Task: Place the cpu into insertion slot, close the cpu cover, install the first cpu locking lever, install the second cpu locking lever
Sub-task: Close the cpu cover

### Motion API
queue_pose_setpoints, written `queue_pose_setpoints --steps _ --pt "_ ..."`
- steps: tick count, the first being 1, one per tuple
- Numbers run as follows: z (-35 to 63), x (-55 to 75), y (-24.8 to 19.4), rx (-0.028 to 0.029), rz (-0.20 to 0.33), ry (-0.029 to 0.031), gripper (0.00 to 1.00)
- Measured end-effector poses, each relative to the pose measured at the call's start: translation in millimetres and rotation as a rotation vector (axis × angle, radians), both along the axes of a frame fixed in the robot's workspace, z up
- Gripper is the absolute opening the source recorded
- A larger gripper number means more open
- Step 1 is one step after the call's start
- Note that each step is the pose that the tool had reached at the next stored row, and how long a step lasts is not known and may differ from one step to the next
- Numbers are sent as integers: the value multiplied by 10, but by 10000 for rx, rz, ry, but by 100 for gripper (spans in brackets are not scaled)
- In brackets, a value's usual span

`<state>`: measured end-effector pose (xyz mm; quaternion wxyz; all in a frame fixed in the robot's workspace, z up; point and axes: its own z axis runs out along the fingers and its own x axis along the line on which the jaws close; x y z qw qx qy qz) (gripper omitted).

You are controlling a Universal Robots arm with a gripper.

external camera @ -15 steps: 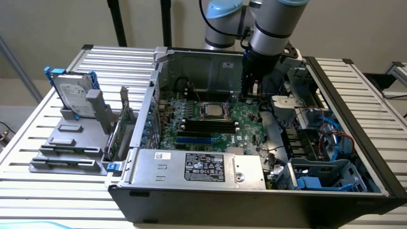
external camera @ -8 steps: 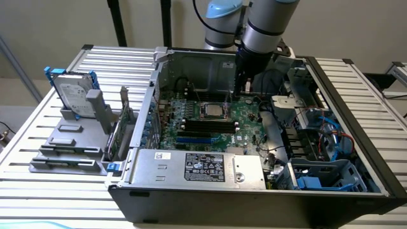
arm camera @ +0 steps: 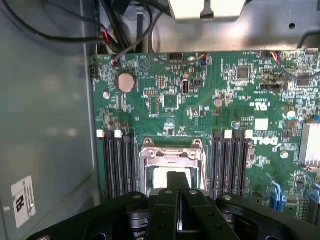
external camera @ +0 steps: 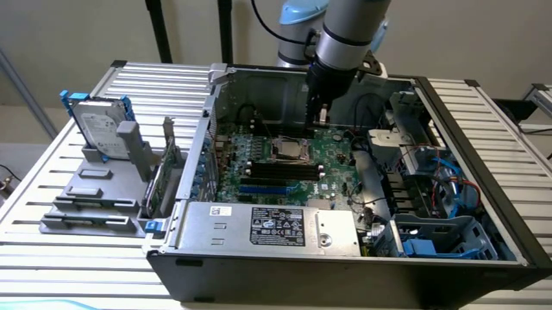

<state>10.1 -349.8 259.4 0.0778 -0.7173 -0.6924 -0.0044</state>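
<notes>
Presently, the end effector [external camera: 321, 115] is held above the green motherboard [arm camera: 225, 100] inside the open computer case [external camera: 258, 84], which is carried on the slatted table [external camera: 155, 84]. Its fingers [arm camera: 167, 197] are drawn narrowly together over the insertion slot [external camera: 288, 149], set between two banks of memory slots [arm camera: 117, 160]. The cpu [arm camera: 161, 179] is seated within it, framed by the cpu cover [arm camera: 170, 152]; whether that cover is latched cannot be told.
</notes>
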Motion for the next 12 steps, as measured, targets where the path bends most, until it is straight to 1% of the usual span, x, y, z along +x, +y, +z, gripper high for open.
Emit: queue_pose_setpoints --steps 4,7,9,12 --pt "1 -85 0 4 9 158 11" --pt "-6 -150 0 21 23 246 11" --pt "-18 -200 0 28 43 269 11" --pt "-58 -280 0 28 91 272 11"
